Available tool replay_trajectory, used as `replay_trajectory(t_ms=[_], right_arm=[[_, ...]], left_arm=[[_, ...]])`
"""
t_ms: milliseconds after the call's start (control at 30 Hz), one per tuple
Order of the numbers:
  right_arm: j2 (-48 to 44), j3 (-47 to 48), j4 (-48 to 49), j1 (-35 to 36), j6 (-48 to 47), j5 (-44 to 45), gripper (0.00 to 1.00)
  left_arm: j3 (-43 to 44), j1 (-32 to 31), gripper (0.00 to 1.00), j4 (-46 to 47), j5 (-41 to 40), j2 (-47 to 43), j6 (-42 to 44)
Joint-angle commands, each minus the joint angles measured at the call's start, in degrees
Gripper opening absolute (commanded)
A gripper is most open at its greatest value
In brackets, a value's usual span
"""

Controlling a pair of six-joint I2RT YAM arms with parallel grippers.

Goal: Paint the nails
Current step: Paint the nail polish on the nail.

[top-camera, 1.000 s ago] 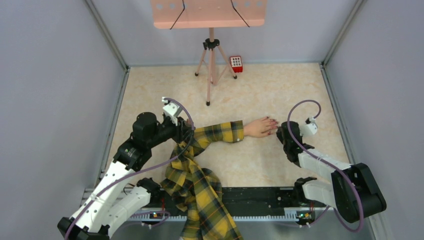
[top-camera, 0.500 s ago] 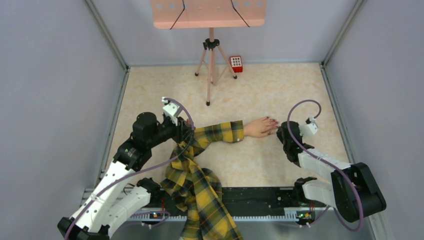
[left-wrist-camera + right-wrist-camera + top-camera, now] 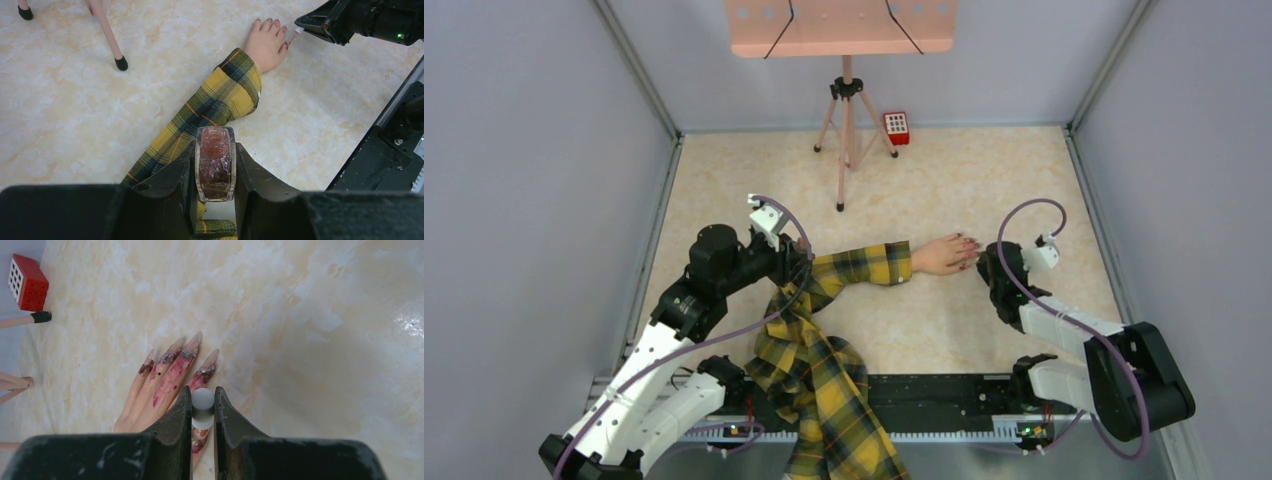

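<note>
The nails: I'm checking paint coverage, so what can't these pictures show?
- Right wrist view: one finger's nail is hidden under the right end effector and the white brush handle it grips.
- Top view: the nails are too small to judge.
- Left wrist view: brush-tip contact with the mannequin hand is too small to tell.

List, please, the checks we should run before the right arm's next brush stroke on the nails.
1. Left claw shut on the polish bottle: ok.
2. Right claw shut on the brush handle: ok.
3. Mannequin hand lying flat on the table: ok.
4. Brush contact with a nail: cannot tell; the handle hides it.
5. Polish confined to the nails: not ok; red smears run down the fingers.
</note>
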Motion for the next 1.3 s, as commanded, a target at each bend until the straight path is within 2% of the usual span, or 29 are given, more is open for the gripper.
replay_trajectory(t_ms=[0, 1267], right_arm=[[1.04, 1.82, 2.52, -0.37, 0.65, 1.71, 0.00], [1.42, 1.77, 3.42, -0.32, 2.06, 5.08, 0.00]], left_arm=[[1.18, 0.18, 0.00, 2.08, 0.16, -0.73, 0.13], [1.31, 0.15, 0.00, 1.97, 0.03, -0.90, 0.26]])
